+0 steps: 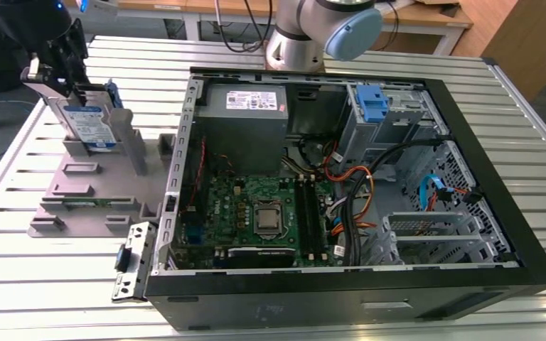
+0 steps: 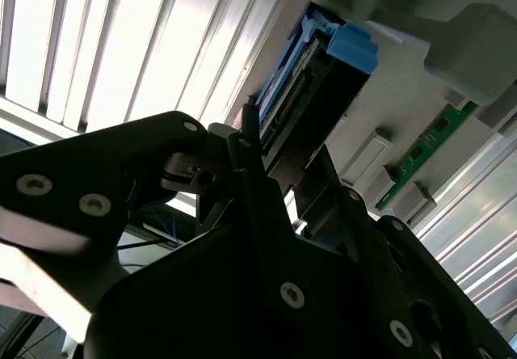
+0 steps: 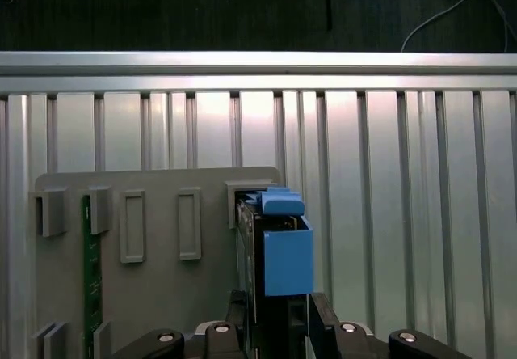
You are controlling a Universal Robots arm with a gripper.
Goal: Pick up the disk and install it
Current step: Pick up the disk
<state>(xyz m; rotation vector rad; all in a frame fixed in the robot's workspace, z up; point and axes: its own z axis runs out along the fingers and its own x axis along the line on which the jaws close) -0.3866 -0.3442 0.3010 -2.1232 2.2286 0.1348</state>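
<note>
One of two steps: pick-up in hand; install not begun, by the look of it.
Disk (image 1: 89, 122): upright on edge at a corner of the grey holder (image 1: 93, 192), which lies on the bench (image 1: 45, 284) just beside the open case (image 1: 349, 298), on the exterior view's left. Whether it has lifted clear of its slot cannot be told.
Hand (image 1: 65, 82): above the holder, pointing down over the disk's top edge. In the first wrist view the fingers (image 3: 238, 314) stand one on each face of the disk (image 3: 279, 254) with no gap to be seen, so the hand (image 3: 279, 318) is judged clamped on it.
Arm: base behind the case; wrist carried out past the case's wall to the exterior view's left.
Case: lying on its side, open. A bare blue bracket (image 1: 372, 103) sits in the drive cage at its far corner.
Left to do: carry the disk to the case and seat it.
</note>
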